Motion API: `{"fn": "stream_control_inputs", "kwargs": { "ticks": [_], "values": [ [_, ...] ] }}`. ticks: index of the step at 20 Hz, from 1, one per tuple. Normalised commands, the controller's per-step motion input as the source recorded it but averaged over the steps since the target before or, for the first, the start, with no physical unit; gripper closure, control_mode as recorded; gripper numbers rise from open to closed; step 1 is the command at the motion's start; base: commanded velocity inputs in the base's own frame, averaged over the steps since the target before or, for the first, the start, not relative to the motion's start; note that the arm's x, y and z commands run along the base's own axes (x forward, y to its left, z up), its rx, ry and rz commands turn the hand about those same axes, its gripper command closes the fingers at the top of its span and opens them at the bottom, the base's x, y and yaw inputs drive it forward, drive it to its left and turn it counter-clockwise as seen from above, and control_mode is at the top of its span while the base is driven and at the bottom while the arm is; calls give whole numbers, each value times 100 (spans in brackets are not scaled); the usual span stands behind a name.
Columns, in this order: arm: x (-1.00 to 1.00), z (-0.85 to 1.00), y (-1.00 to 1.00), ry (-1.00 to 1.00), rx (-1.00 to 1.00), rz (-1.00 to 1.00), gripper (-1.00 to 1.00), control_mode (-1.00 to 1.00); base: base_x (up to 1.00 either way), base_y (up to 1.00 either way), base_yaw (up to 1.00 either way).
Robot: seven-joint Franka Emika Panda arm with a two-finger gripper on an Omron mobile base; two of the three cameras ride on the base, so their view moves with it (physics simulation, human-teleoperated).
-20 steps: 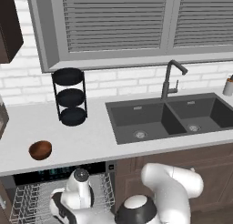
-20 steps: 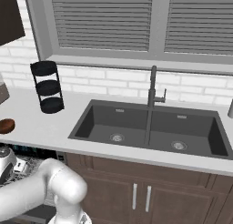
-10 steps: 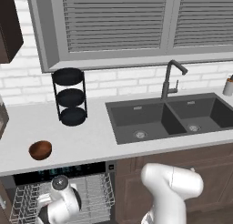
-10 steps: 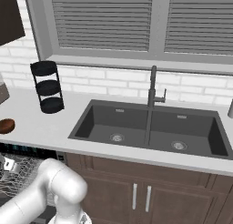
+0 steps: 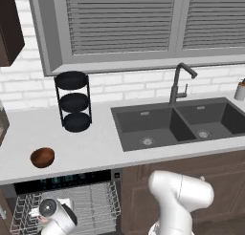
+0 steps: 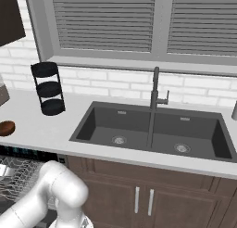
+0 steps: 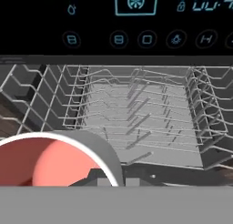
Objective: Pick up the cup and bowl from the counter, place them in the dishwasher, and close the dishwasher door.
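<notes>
Far left in the hand view: cup (image 7: 45, 161), red inside showing, white rim, low at about 8 o'clock and right against the camera. Tipped well over on its side, with the mouth open toward the lens. Just right of it, pincer (image 7: 111, 180), drawn nearly together on the cup's wall, by the look of it clamped on the rim; fingertips mostly hidden behind the cup.

Straight ahead of the cup, at 12 o'clock: wire rack (image 7: 136, 109) of the dishwasher (image 5: 67, 181), pulled out and bare of dishes, rows of tines running away toward the back. Above that, the black control strip (image 7: 136, 18) with teal symbols. So: cup at the near edge of the rack, open rack floor lying forward and slightly right, toward 1 o'clock. Probably a short push forward and a lowering between the tines before letting go; tines a likely snag for the cup's base.

From the left base view: bowl (image 5: 42, 157) on the table (image 5: 95, 148), at roughly 12 o'clock above the hand down at the rack, well apart from it. Further right, tiered stand (image 5: 72, 101) at the wall, then the sink (image 5: 177, 124). Bowl not yet picked up.
</notes>
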Motion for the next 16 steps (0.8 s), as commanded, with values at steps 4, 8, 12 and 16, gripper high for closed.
{"fn": "stream_control_inputs", "kwargs": {
  "ticks": [4,8,12,16],
  "values": [
    [37,-17,25,0,0,-5,100,-100,0,0,0],
    [50,-27,15,7,0,-1,100,-100,0,0,0],
    [25,-56,20,8,0,0,100,-100,0,0,0],
    [0,-67,38,8,0,0,100,-100,0,0,0]
  ]
}}
